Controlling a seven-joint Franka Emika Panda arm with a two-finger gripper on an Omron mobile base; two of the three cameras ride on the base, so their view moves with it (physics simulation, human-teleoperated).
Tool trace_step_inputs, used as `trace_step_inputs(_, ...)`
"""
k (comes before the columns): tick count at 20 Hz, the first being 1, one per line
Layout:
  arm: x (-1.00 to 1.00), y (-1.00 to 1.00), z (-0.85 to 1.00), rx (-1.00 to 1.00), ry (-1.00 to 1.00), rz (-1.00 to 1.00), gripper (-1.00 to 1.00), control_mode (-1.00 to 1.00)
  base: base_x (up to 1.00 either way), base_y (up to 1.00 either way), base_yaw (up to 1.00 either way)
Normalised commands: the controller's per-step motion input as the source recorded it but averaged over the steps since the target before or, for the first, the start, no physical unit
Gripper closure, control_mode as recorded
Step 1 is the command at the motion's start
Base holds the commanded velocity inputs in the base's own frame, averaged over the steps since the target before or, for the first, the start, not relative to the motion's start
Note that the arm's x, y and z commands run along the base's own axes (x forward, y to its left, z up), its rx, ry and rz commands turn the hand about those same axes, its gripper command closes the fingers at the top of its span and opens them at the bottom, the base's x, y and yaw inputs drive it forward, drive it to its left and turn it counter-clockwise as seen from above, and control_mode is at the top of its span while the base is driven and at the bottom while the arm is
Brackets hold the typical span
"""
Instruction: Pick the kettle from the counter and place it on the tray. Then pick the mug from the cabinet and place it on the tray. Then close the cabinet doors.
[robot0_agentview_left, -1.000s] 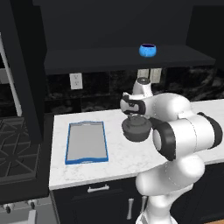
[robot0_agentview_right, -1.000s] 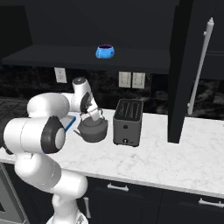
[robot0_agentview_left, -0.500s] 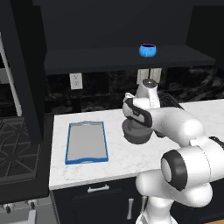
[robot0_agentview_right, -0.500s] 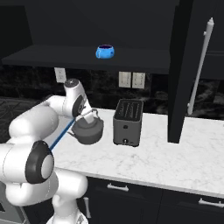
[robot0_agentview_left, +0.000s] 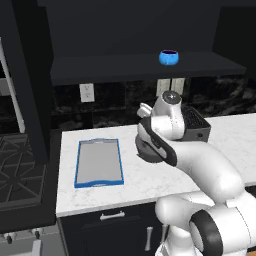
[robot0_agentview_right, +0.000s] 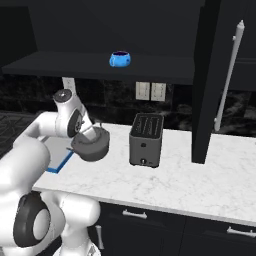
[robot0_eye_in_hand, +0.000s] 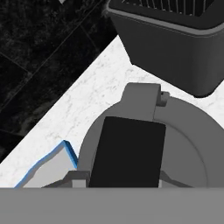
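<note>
Right base view: end effector (robot0_agentview_right: 91, 134) grips the kettle (robot0_agentview_right: 92, 145) handle; arm hides its fingers, tray (robot0_agentview_right: 56, 163) half hidden

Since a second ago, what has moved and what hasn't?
The hand holds the kettle and has carried it off the counter, away from the toaster toward the tray. The tray, the toaster and the mug on the cabinet shelf stayed put.

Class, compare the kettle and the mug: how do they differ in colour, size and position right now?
The kettle is dark grey; the mug is bright blue. The kettle is far larger. The kettle hangs lifted over the counter beside the toaster; the mug sits up on the cabinet shelf. Both are round.
</note>
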Motion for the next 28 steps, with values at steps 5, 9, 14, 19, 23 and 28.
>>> trace_step_inputs(5,-0.14,0.44,0.18,0.0,-0.18,-0.01,1.0,-1.0,0.0,0.0,0.0)
trace_step_inputs(9,0.04,0.58,0.08,0.0,-0.24,-0.01,1.0,-1.0,0.0,0.0,0.0)
trace_step_inputs(14,0.26,0.55,0.09,0.0,-0.13,0.0,1.0,-1.0,0.0,0.0,0.0)
trace_step_inputs(19,0.29,0.61,0.13,0.02,0.01,0.0,1.0,-1.0,0.0,0.0,0.0)
trace_step_inputs(23,0.26,0.61,0.0,0.05,0.08,0.0,1.0,-1.0,0.0,0.0,0.0)
trace_step_inputs(28,0.35,0.43,-0.06,0.06,0.02,0.0,1.0,-1.0,0.0,0.0,0.0)
